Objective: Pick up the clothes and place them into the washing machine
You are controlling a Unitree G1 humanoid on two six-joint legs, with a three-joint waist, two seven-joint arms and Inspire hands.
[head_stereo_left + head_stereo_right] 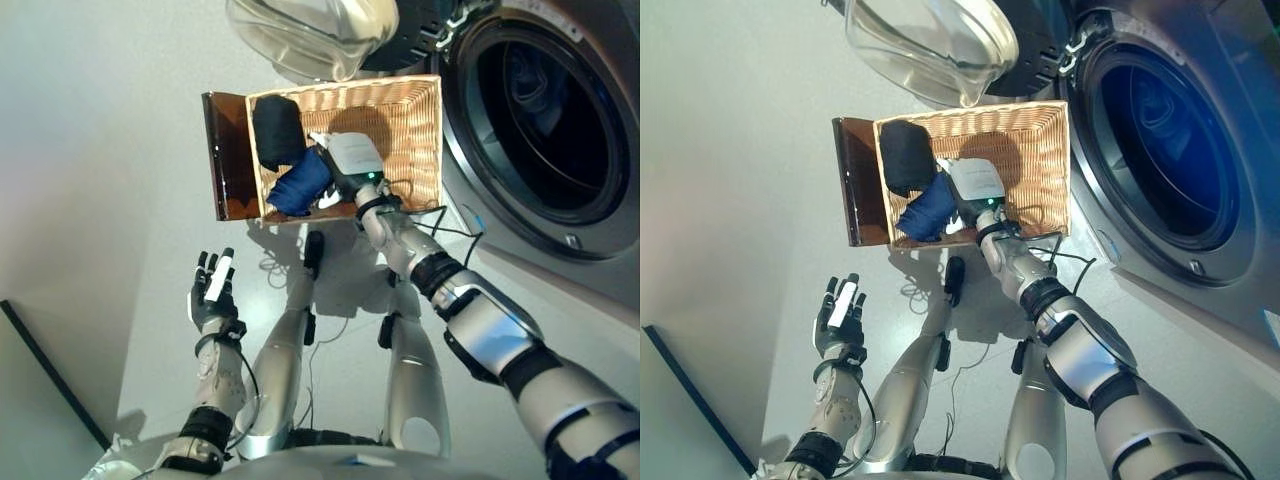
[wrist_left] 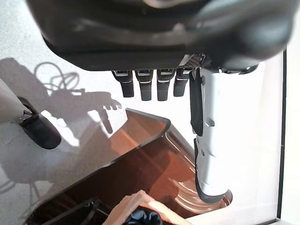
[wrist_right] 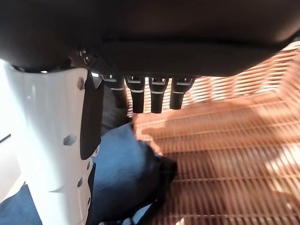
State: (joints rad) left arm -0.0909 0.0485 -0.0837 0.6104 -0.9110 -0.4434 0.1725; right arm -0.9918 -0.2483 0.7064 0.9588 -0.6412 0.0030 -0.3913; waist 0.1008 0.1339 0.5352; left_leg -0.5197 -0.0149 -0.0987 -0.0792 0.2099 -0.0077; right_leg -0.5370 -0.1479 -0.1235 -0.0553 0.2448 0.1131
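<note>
grey floor [image 1: 110, 180] bears a wicker basket [image 1: 415, 110] beside the washing machine [image 1: 560, 130].

My right hand [image 1: 345, 170] covers part of the blue cloth [image 1: 300, 185] in the basket [image 1: 420, 110], so I cannot tell whether my fingers touch it. In my right wrist view the fingers [image 3: 157, 93] look just past the cloth's edge, and their tips are clear against the wicker. The black cloth [image 1: 275, 130] shows there only as a dark strip behind my thumb [image 3: 61, 154]. The washer's drum [image 1: 1170, 150] is dark; something dark blue lies inside it, too dim to name. The washer's glass door [image 1: 930, 45] is cut off by the top edge. In my left wrist view the basket shows only as a small corner at the bottom edge.
</note>
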